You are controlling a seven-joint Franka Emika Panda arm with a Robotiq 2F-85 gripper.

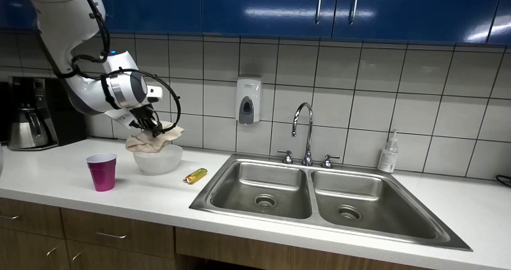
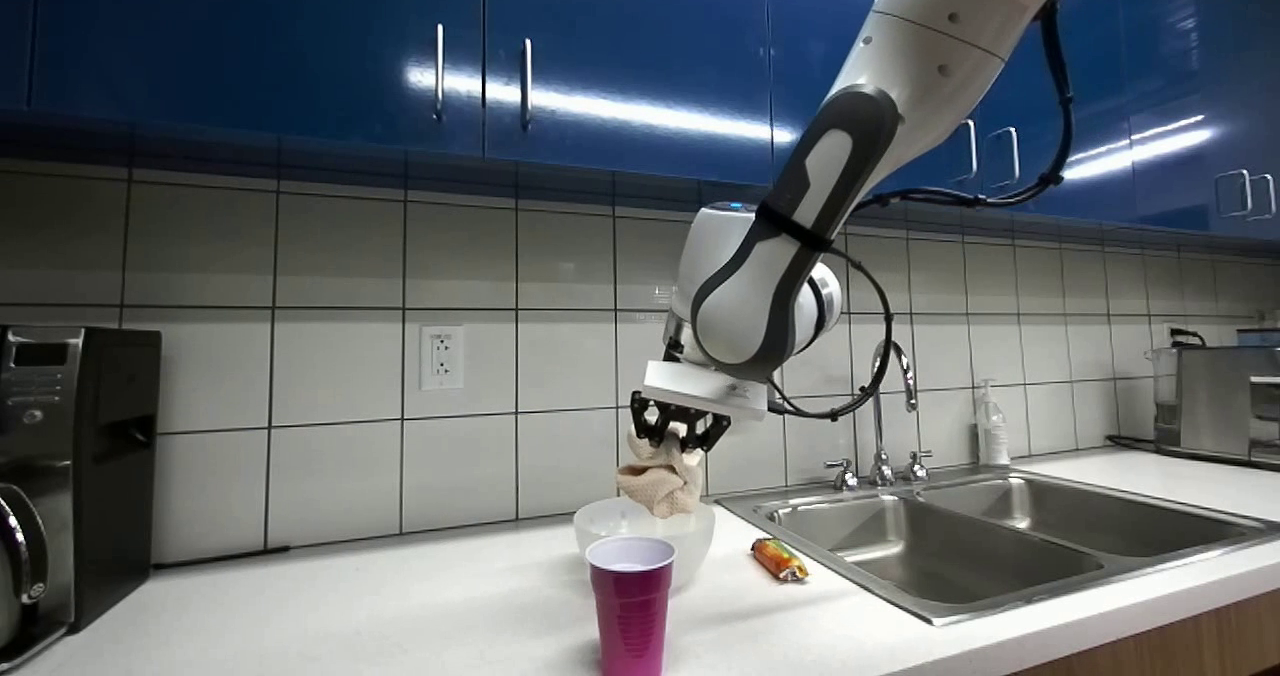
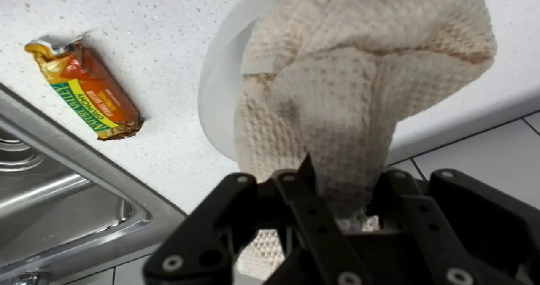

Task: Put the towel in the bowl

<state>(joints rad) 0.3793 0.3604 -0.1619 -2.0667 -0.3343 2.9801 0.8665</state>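
left of centre in an exterior view, my claw point(image 1: 156, 132) pinches the towel point(image 1: 145, 143) over the bowl point(image 1: 159, 164), towel's long axis seemingly rising rightward, while only the wrist view shows the wrapper point(image 3: 95, 95) legibly.

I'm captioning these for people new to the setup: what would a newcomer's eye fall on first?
Probably the white robot arm, angled down from the top in both exterior views, its gripper holding a beige towel over the translucent bowl. Next, perhaps, the magenta cup standing on the white counter near the bowl, then the glossy blue cabinets along the top of those views.
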